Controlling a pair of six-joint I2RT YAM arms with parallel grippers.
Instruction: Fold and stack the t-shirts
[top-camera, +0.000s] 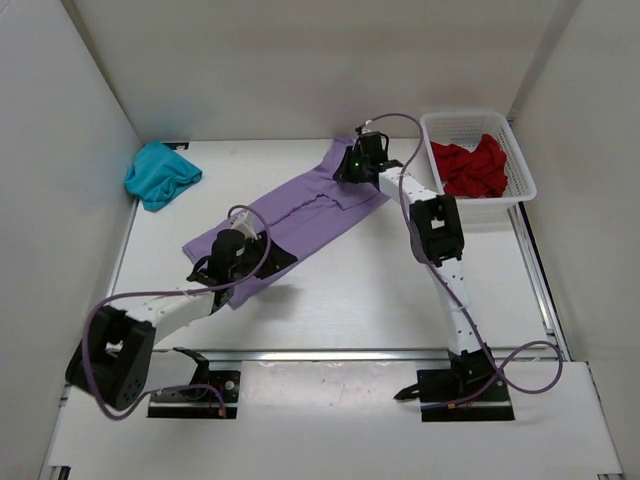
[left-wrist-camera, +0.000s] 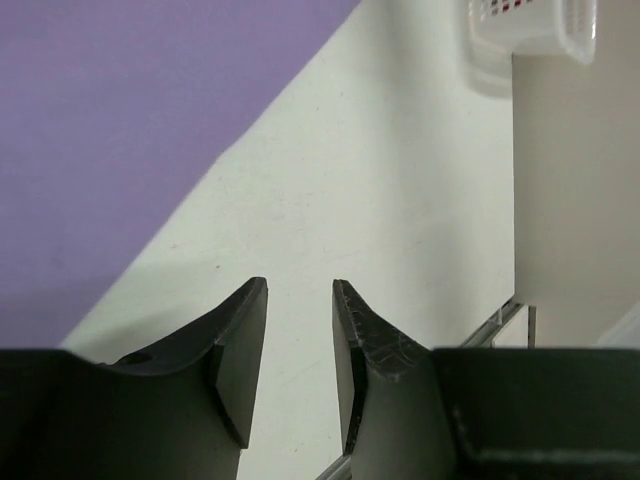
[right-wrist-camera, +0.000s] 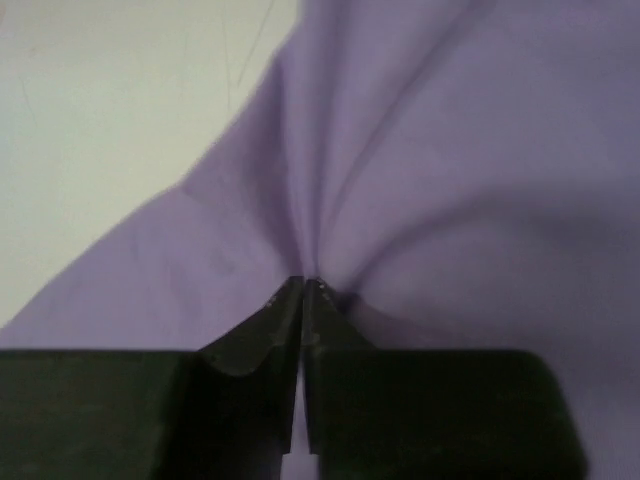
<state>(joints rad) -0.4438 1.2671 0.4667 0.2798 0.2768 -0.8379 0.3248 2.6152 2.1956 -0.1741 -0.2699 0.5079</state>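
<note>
- A pale lavender t-shirt (top-camera: 300, 215) lies partly folded in a long strip, running diagonally across the middle of the white table (top-camera: 340, 305).
- The right gripper (right-wrist-camera: 303, 285) is at the shirt's far end, jaws closed, pinching a bunched fold of lavender cloth.
- The left gripper (left-wrist-camera: 300, 295) is at the shirt's near end, jaws partly open and holding nothing, over bare table just beside the cloth edge.
- A teal t-shirt (top-camera: 158, 175) sits crumpled at the far left.
- A red t-shirt (top-camera: 470, 168) is heaped in a white mesh basket (top-camera: 465, 114) at the far right.
</note>
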